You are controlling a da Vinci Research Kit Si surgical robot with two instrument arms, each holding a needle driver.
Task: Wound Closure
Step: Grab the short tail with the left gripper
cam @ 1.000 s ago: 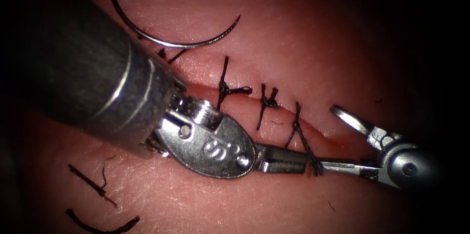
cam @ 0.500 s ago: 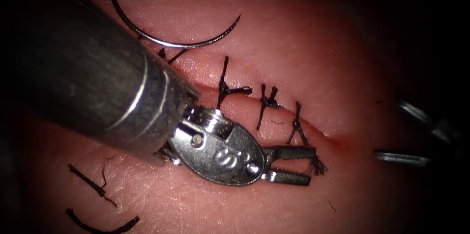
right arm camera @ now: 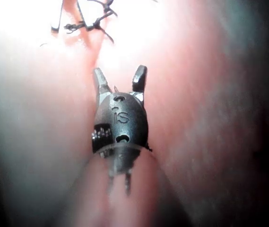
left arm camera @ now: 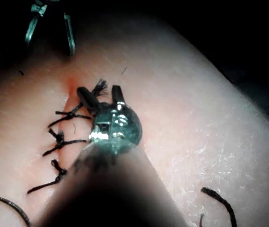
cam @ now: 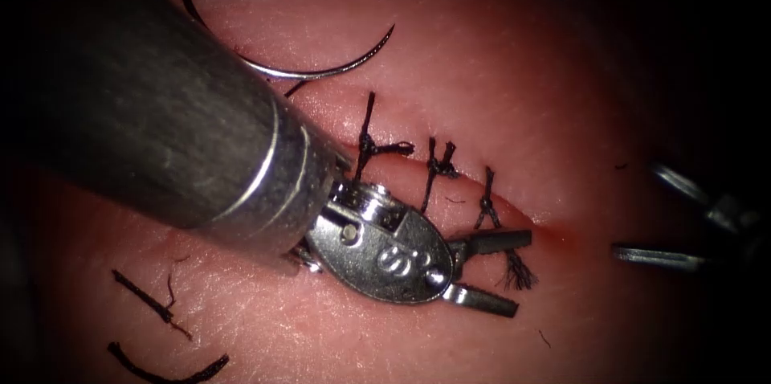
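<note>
Left steel needle driver (cam: 487, 269): fingers spread, empty, astride frayed black thread tail (cam: 520, 271) | right steel needle driver (cam: 683, 223): spread, empty (parked clear) | curved steel needle (cam: 289, 71) lies free on pink tissue (cam: 498, 63), above cut (cam: 526, 219)

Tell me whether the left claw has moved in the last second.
Yes. The left claw has let go of the frayed thread end by the rightmost stitch, opened, and its shaft has advanced rightward.

The left arm's thick shaft slants down from the endoscope view's upper left, its tool (cam: 502, 271) spread open and holding nothing, while the right arm's tool (cam: 671, 215) sits far right, likewise open and empty.
</note>
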